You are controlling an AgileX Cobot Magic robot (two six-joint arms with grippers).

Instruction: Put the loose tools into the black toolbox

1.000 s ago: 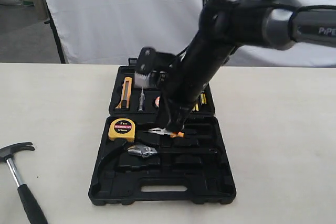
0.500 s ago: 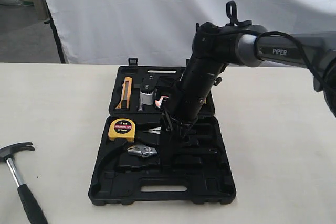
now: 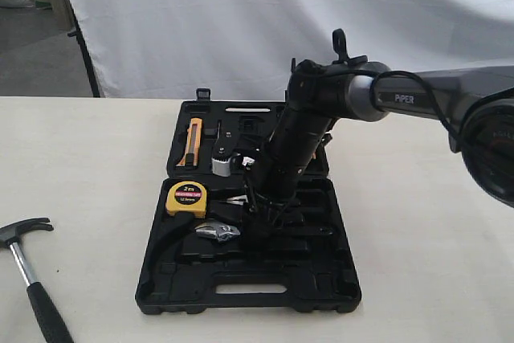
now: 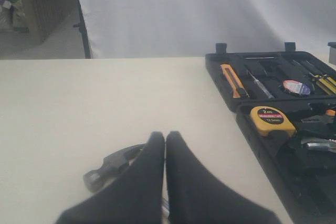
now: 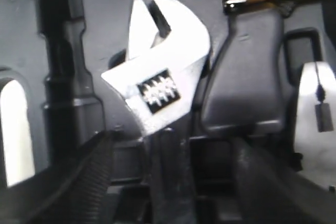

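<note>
Lowered since a second ago, the right hand [image 5: 170, 148] spreads wide astride the black-handled, silver-headed adjustable wrench [image 5: 163, 72], holding nothing; it lies in the black moulded toolbox [image 3: 321, 291]. Only the steel-shafted claw hammer [image 3: 36, 295] waits on the tabletop [image 3: 434, 238].

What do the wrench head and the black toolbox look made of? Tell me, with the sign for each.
The wrench head: likely bare steel, satin silver with bright glints. The black toolbox: seemingly moulded plastic, matte black, with formed recesses.

hammer [image 3: 32, 279] handle cut off by bottom edge.
</note>
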